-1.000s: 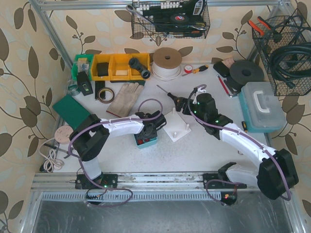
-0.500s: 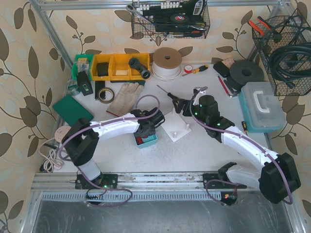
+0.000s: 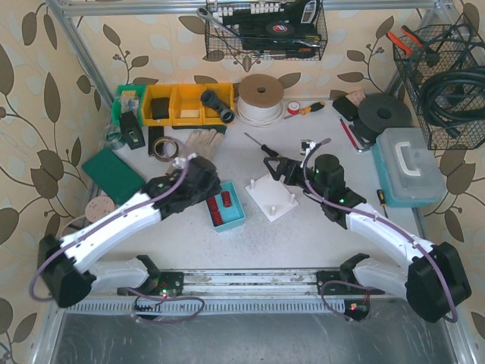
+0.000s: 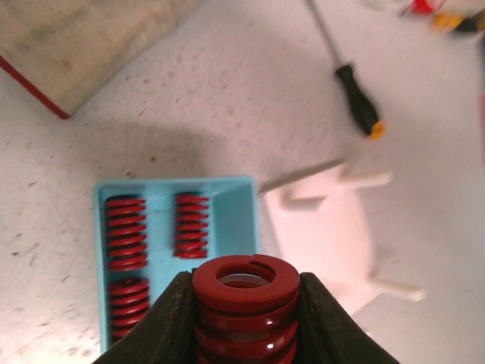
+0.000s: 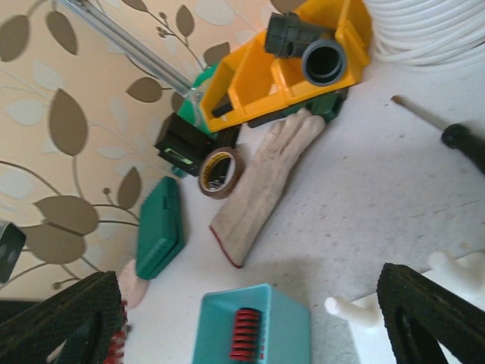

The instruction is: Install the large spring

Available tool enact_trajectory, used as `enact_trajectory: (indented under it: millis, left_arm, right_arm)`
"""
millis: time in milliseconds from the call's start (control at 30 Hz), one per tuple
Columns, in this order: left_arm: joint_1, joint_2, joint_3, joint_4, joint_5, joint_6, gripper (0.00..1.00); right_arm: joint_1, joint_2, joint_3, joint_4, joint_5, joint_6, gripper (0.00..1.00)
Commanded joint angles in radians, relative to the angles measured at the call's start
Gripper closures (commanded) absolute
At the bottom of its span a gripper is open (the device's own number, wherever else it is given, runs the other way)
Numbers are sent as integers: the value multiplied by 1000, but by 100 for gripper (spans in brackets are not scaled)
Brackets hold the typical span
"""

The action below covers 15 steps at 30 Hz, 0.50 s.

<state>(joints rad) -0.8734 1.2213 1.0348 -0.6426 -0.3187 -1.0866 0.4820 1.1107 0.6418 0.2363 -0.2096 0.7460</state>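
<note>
My left gripper (image 4: pixel 244 318) is shut on a large red spring (image 4: pixel 245 282), held upright between its black fingers above the near end of the teal tray (image 4: pixel 227 203). The tray holds three more red springs (image 4: pixel 125 233). The white peg base (image 4: pixel 322 231) lies just right of the tray. In the top view the left gripper (image 3: pixel 201 184) sits at the tray's (image 3: pixel 235 218) left edge, and the peg base (image 3: pixel 267 205) is right of it. My right gripper (image 5: pixel 250 318) is open and empty, above the base's far corner (image 3: pixel 276 166).
A work glove (image 3: pixel 198 142), a tape roll (image 3: pixel 163 147), yellow bins (image 3: pixel 182 104) and a green case (image 3: pixel 112 171) lie at the back left. A screwdriver (image 3: pixel 261 144) lies behind the peg base. A cord reel (image 3: pixel 261 97) and a toolbox (image 3: pixel 409 165) stand further back and right.
My left arm has pulled back to the left off the teal tray, with the spring in its jaws, uncovering the tray. The right gripper has shifted slightly left.
</note>
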Motion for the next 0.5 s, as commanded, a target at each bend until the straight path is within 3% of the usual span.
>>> enact_trajectory:
  millis: [0,100,233,467]
  left_arm:
    - [78,-183,-128,241,122,-146,100]
    - [113,-229,-160,359,192,-233,100]
    - [116,-251,-140,382,228,-308,100]
    - [115,-318,-217,492,254,-446,100]
  right_arm:
    - [24,-46,-128,299,-72,134,10]
    - [151,-95,-174,433,68,9,11]
    - [323,-99,-186,462,218,-199,14]
    - [437,32,-185,592,287,-182,17]
